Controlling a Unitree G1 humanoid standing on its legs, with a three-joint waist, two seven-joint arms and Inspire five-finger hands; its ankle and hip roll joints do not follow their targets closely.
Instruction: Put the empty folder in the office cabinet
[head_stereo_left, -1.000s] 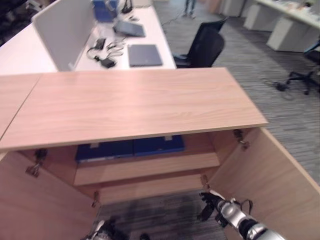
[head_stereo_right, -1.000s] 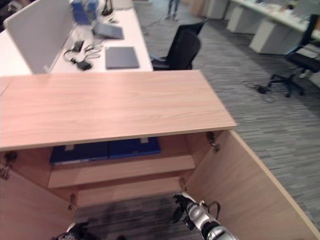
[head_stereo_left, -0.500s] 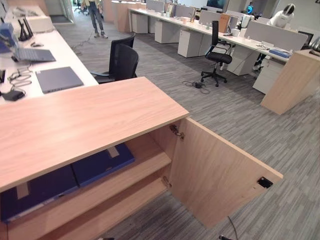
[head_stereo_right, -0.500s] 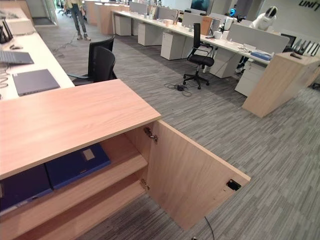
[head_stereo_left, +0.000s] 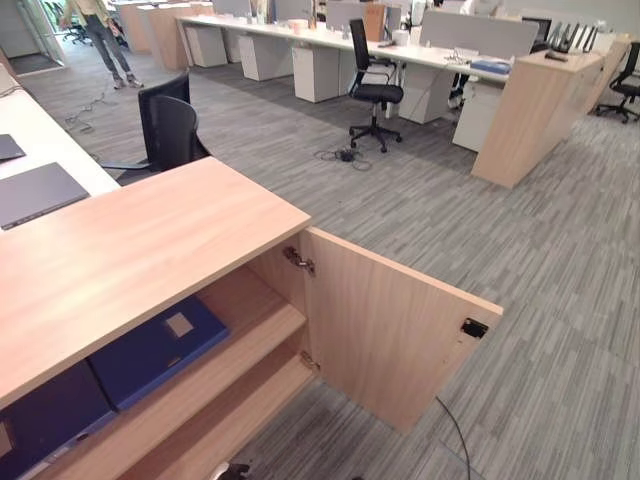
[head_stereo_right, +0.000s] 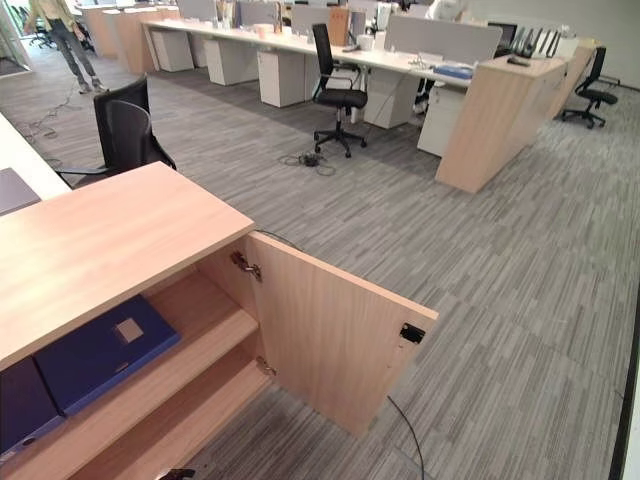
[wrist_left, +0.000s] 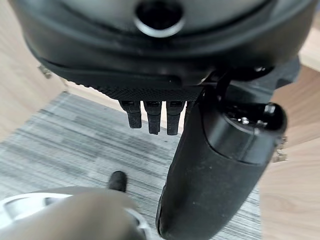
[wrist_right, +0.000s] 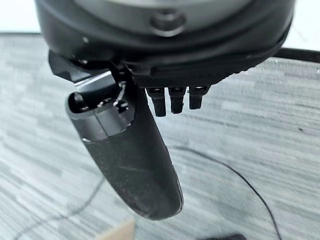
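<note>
Folder (head_stereo_left: 155, 350), blue, flat on cabinet shelf (head_stereo_left: 250, 345)

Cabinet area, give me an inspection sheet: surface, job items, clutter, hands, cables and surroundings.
Surface: wooden cabinet top, bare where visible.
Job's things: cabinet door stands open; two blue folders lie flat on the upper shelf; lower shelf looks bare.
Clutter: a closed laptop on the white desk behind the cabinet.
Hands: left hand and right hand both hold nothing, fingers relaxed, above the carpet.
Cables: a tangle of cable on the floor near a swivel chair.
Surroundings: grey carpet, black office chair, rows of desks, a person standing far off.
</note>
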